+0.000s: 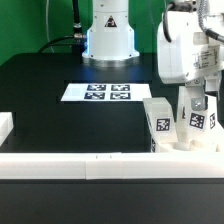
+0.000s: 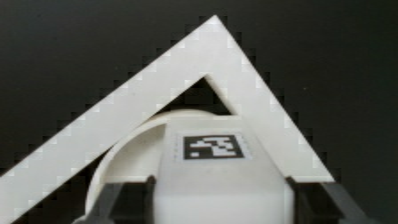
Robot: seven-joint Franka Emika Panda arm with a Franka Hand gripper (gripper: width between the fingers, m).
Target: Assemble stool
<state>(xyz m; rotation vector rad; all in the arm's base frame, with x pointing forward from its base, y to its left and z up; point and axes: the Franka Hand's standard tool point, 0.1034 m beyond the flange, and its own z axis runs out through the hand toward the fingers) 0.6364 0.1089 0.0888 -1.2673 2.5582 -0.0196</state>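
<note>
My gripper (image 1: 197,106) is at the exterior view's right, shut on a white stool leg (image 1: 199,122) with a black-and-white tag. It holds the leg upright over the round seat (image 1: 186,147), which lies in the corner of the white bars. In the wrist view the tagged leg (image 2: 214,150) fills the gap between the dark fingers (image 2: 118,196) of my gripper (image 2: 214,203), with the seat's curved rim (image 2: 121,160) beneath it. A second tagged leg (image 1: 157,120) stands upright on the left part of the seat. A third leg does not show clearly.
The marker board (image 1: 96,92) lies flat mid-table before the robot's base (image 1: 108,40). Long white bars (image 1: 70,160) edge the table's front and right, and show as a pointed corner in the wrist view (image 2: 214,45). A white block (image 1: 5,125) sits at the left edge.
</note>
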